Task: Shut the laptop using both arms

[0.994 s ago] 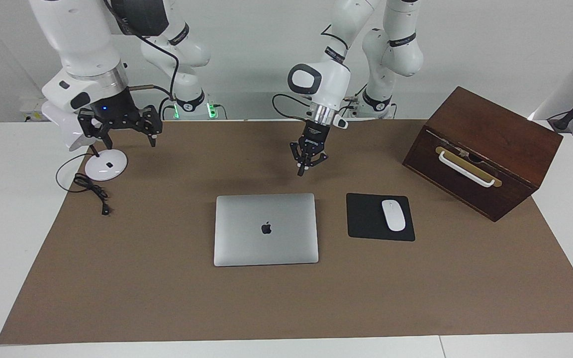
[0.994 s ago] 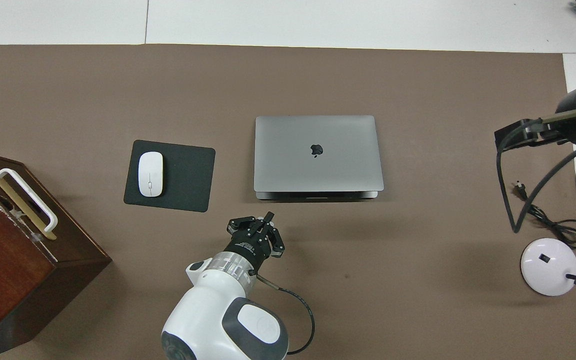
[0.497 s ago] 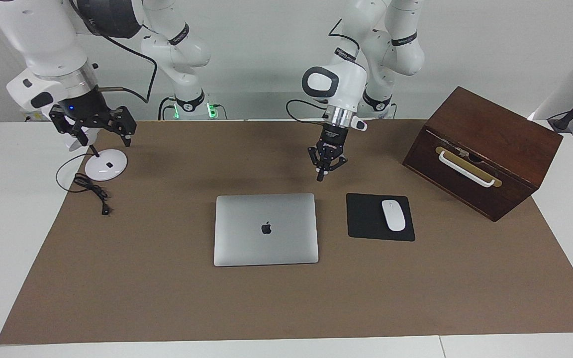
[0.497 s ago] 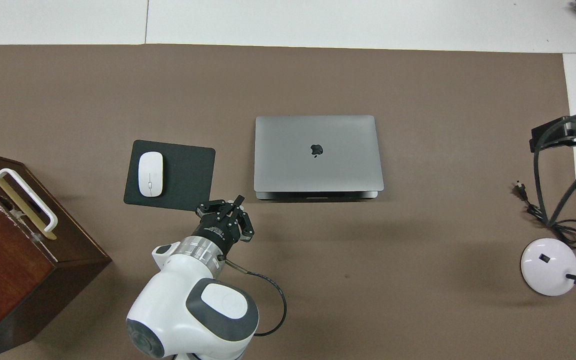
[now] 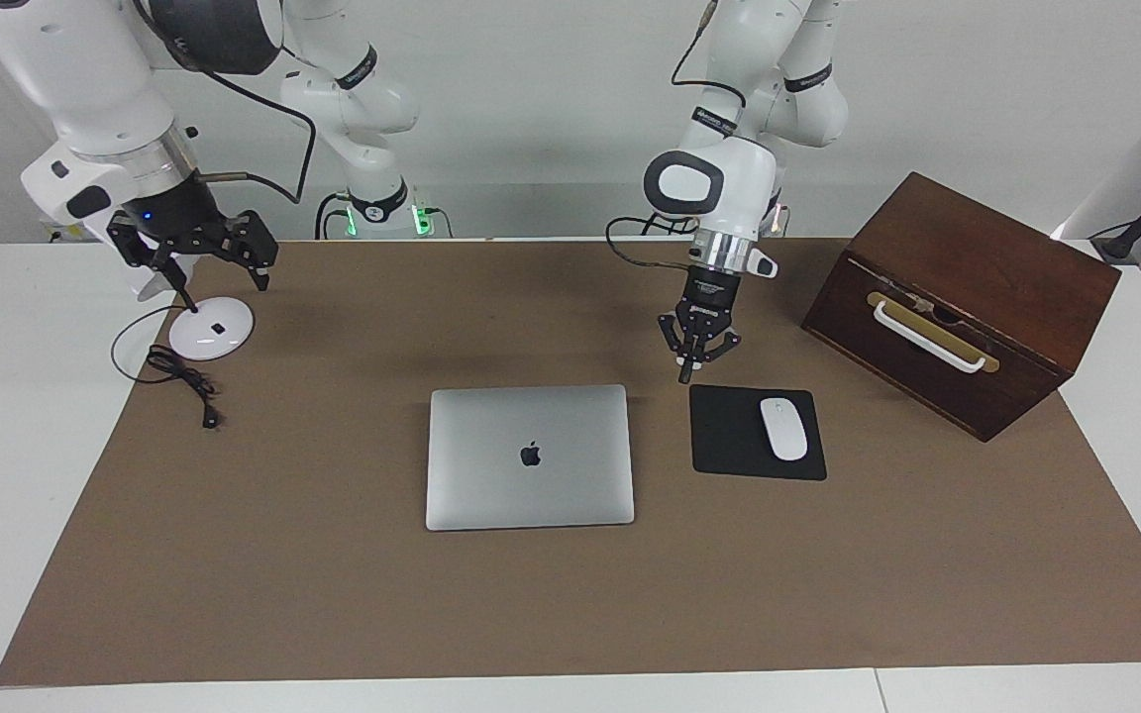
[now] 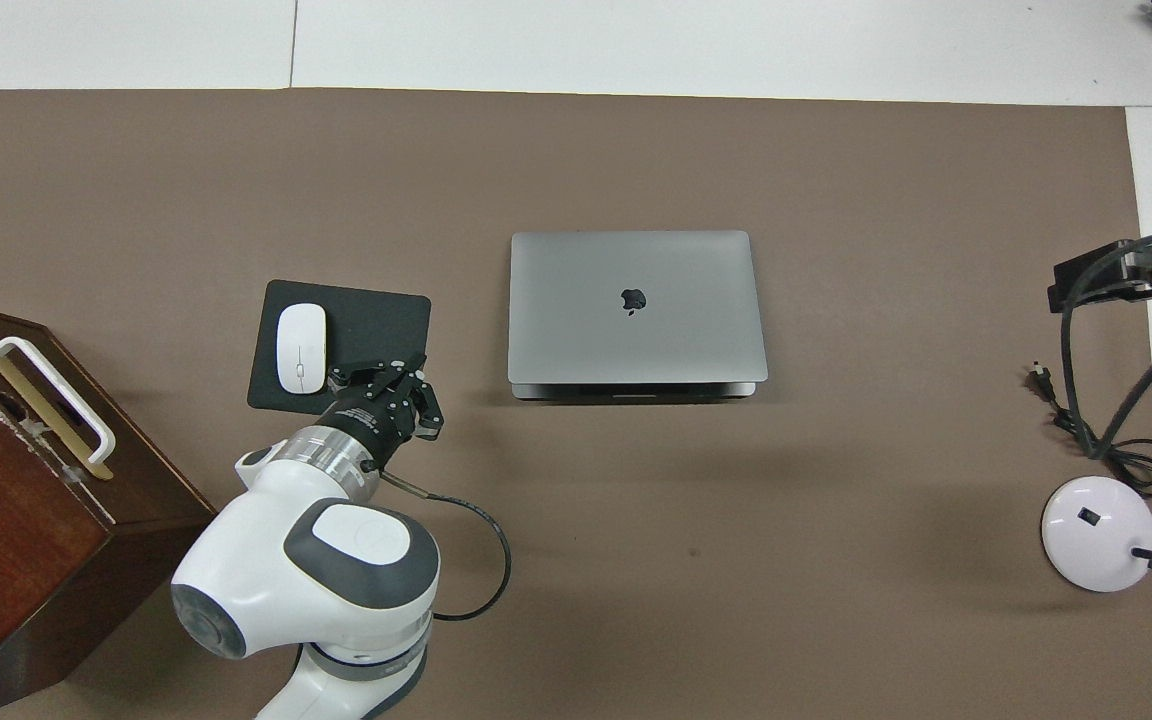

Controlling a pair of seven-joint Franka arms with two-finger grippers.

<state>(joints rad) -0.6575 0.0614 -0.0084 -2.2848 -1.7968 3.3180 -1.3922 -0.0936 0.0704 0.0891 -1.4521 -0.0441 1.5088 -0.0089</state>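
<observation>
The silver-grey laptop (image 5: 531, 485) (image 6: 636, 330) lies flat in the middle of the brown mat with its lid down and the apple logo facing up. My left gripper (image 5: 685, 374) (image 6: 398, 380) hangs shut with nothing in it, about a hand's width above the mat at the mouse pad's corner nearest the robots, beside the laptop and clear of it. My right gripper (image 5: 217, 275) is open and empty, raised high beyond the white lamp base, away from the robots, at the right arm's end of the table. Only part of the right gripper (image 6: 1101, 282) shows in the overhead view.
A black mouse pad (image 5: 729, 441) with a white mouse (image 5: 783, 428) lies beside the laptop toward the left arm's end. A dark wooden box (image 5: 957, 297) with a white handle stands past it. A round white lamp base (image 5: 209, 332) and its black cable (image 5: 184, 381) sit at the right arm's end.
My left gripper has swung sideways from near the laptop's corner to the mouse pad's edge, still shut. The right gripper drew away toward its end of the table. The laptop has not moved.
</observation>
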